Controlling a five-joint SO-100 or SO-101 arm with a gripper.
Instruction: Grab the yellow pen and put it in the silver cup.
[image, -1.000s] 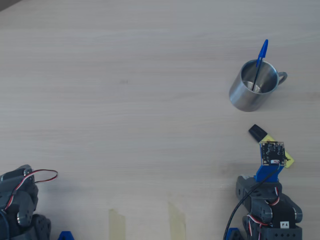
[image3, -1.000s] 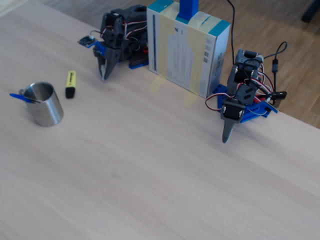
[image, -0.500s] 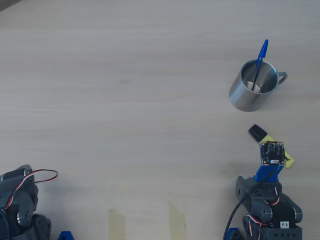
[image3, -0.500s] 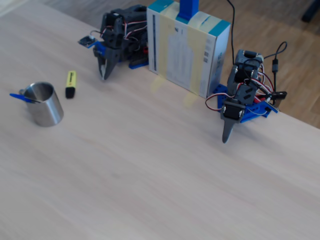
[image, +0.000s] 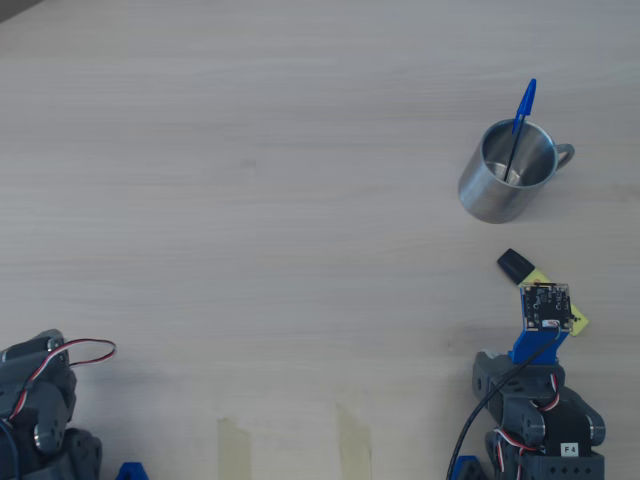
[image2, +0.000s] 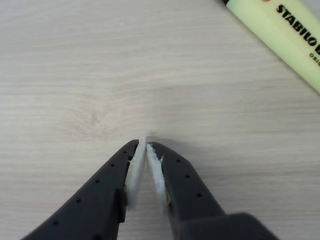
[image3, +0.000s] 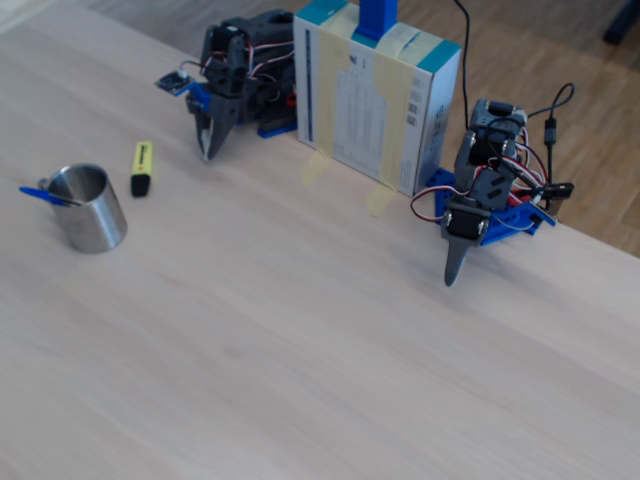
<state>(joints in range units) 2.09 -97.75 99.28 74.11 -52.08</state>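
Highlighter first: the yellow pen (image3: 142, 166) lies flat on the table (image3: 330, 340), just beside the silver cup (image3: 90, 208), black cap toward it. In the wrist view I see its barrel (image2: 280, 35) running diagonally, off to the upper right of my gripper (image2: 146, 145), whose jaws are nearly closed and empty.

Hobby desk setup, home or office, you decide.
Pale wood table (image3: 300, 330); behind its far edge, wood-plank floor (image3: 560, 60); at that edge, on the table, a taped cardboard box (image3: 375, 95), loose servo wiring (image3: 545, 185).
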